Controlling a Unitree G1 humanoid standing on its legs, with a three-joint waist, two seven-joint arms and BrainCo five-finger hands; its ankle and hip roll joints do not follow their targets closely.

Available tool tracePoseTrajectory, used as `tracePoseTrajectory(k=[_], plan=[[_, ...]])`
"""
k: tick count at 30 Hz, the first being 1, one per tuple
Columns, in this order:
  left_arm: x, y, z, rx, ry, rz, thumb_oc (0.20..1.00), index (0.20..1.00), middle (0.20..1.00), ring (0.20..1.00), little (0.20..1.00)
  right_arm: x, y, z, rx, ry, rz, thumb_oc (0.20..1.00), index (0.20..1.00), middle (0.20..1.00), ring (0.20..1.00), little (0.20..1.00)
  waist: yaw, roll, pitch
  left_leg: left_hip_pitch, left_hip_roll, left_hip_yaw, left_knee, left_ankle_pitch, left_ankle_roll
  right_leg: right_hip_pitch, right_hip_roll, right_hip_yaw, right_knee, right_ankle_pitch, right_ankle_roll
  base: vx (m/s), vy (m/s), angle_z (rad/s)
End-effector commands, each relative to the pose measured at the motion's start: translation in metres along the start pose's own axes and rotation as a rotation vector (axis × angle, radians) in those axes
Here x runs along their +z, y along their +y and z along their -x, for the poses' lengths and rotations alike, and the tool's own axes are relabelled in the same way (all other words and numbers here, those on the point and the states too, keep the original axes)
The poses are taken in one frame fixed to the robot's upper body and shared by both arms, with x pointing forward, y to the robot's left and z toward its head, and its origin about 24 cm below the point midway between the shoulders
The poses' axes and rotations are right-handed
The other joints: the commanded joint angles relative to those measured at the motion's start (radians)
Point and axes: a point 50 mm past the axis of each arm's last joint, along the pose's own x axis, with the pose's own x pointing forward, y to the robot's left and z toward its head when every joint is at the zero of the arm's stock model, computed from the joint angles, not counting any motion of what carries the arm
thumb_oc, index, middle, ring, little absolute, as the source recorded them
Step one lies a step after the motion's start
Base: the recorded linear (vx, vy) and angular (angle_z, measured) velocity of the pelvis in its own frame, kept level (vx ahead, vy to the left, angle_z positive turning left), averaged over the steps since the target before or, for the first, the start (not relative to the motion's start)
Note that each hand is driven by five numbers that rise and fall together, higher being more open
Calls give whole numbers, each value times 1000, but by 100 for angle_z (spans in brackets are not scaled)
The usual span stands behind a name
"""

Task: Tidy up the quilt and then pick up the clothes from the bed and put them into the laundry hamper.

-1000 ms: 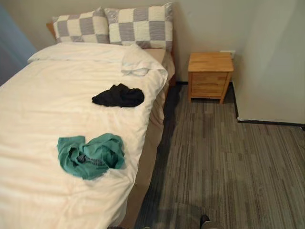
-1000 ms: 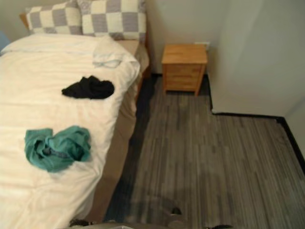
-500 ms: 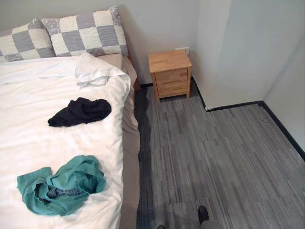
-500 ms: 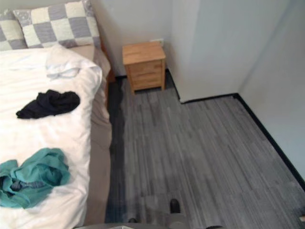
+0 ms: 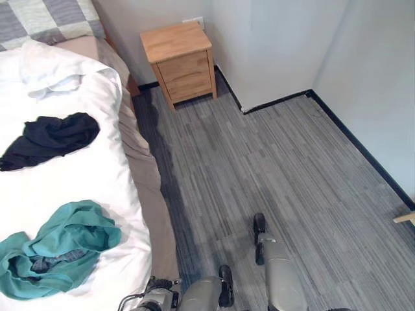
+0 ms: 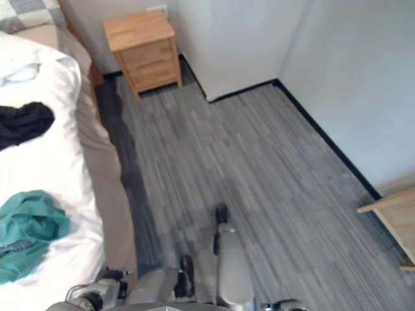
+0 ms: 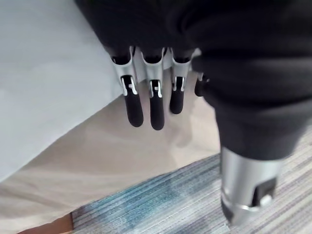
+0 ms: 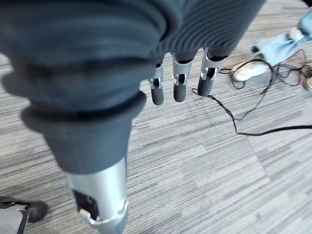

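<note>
While both hands [image 7: 151, 97] [image 8: 178, 83] hang slack-fingered, crumpled teal garment [image 5: 55, 256] longways across white quilt [image 5: 78, 181].

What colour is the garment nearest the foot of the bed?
Teal, best seen in the left eye view.

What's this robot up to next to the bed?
Nothing is being handled yet. A green garment and a black garment lie on the white quilt. The left hand hangs open beside the bed's edge, and the right hand hangs open over the grey floor. A wooden nightstand stands against the wall.
</note>
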Motion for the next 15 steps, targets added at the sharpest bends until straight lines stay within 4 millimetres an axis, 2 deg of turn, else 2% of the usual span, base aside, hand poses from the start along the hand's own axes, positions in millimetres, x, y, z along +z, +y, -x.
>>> tracePoseTrajectory(k=[1, 3, 4, 5, 6, 7, 9, 10, 11, 12, 13, 14, 15], plan=[[-28, 5, 0, 49, 83, -47, 1000, 1000, 1000, 1000, 1000, -5, -17, -2, -56, 42, 74, 1000, 1000, 1000, 1000, 1000, -17, 26, -13, 136, 18, -75, -78, 13, -74, 56, -16, -20, -34, 46, 10, 576, -242, 8], [-30, 5, 0, 61, 84, -60, 1000, 1000, 1000, 1000, 1000, -14, -15, -3, -56, 63, 54, 1000, 1000, 1000, 1000, 1000, -23, 21, -29, 158, 40, -67, -34, -22, -87, 76, -19, -17, -7, 18, 3, 654, -254, 10], [-34, 6, 0, 59, 92, -68, 1000, 1000, 1000, 1000, 1000, -17, -15, -3, -56, 65, 49, 1000, 1000, 1000, 1000, 1000, -26, 25, -46, 198, 67, -67, -24, -36, -102, 79, -22, -13, 16, 9, -2, 781, -227, 14], [-37, 6, 0, 31, 79, -96, 1000, 1000, 1000, 1000, 1000, -17, -15, -4, -61, 45, -5, 1000, 1000, 1000, 1000, 1000, -32, 39, -81, 250, 133, -66, 16, 15, -140, 80, -12, 0, 80, -7, -19, 637, -161, 20], [-36, 5, 0, 29, 75, -96, 1000, 1000, 1000, 1000, 1000, -16, -16, -4, -59, 35, -19, 1000, 1000, 1000, 1000, 1000, -33, 43, -89, 256, 150, -66, 32, 40, -152, 82, -8, -2, 90, -12, -24, 594, -155, 24], [-37, 4, 1, 39, 63, -61, 1000, 1000, 1000, 1000, 1000, -10, -20, -4, -54, -6, -16, 1000, 1000, 1000, 1000, 1000, -33, 52, -102, 229, 180, -55, 142, 153, -183, 103, 3, -19, 99, -30, -46, 356, -125, 33], [-36, 3, 1, 44, 56, -7, 1000, 1000, 1000, 1000, 1000, -2, -24, -4, -63, -51, 23, 1000, 1000, 1000, 1000, 1000, -27, 52, -110, 182, 196, -45, 300, 260, -218, 125, 9, -45, 100, -49, -71, 339, -234, 29], [-29, -7, 3, -5, 66, 154, 1000, 1000, 1000, 1000, 1000, 19, -33, -1, -94, -124, 40, 1000, 1000, 1000, 1000, 1000, 5, 15, -99, -89, 172, -103, 885, 400, -277, 174, -21, -71, 122, -84, -126, 254, -281, -1], [-28, -11, 4, -21, 77, 184, 1000, 1000, 1000, 1000, 1000, 22, -34, -1, -96, -137, 37, 1000, 1000, 1000, 1000, 1000, 12, 12, -94, -144, 165, -120, 960, 416, -279, 184, -24, -75, 129, -93, -135, 218, -245, -16], [-27, -12, 5, -19, 87, 221, 1000, 1000, 1000, 1000, 1000, 25, -34, 0, -98, -147, 33, 1000, 1000, 1000, 1000, 1000, 17, 13, -90, -169, 163, -128, 983, 425, -280, 190, -24, -78, 133, -99, -140, 144, -72, -38], [-25, -13, 5, -2, 65, 236, 1000, 1000, 1000, 1000, 1000, 33, -36, 1, -98, -164, -2, 1000, 1000, 1000, 1000, 1000, 43, -12, -76, -304, 51, -105, 1233, 417, -277, 233, -52, -77, 123, -105, -139, 208, -50, -38], [-23, -9, 4, 23, 32, 214, 1000, 1000, 1000, 1000, 1000, 37, -37, 2, -96, -174, -39, 1000, 1000, 1000, 1000, 1000, 62, -21, -63, -386, -16, -65, 1335, 401, -272, 261, -63, -81, 113, -107, -133, 217, -23, -31], [-23, -7, 4, 34, 18, 203, 1000, 1000, 1000, 1000, 1000, 39, -38, 3, -97, -178, -56, 1000, 1000, 1000, 1000, 1000, 74, -20, -53, -435, -47, -38, 1388, 384, -269, 277, -64, -81, 108, -109, -130, 241, 35, -1]])
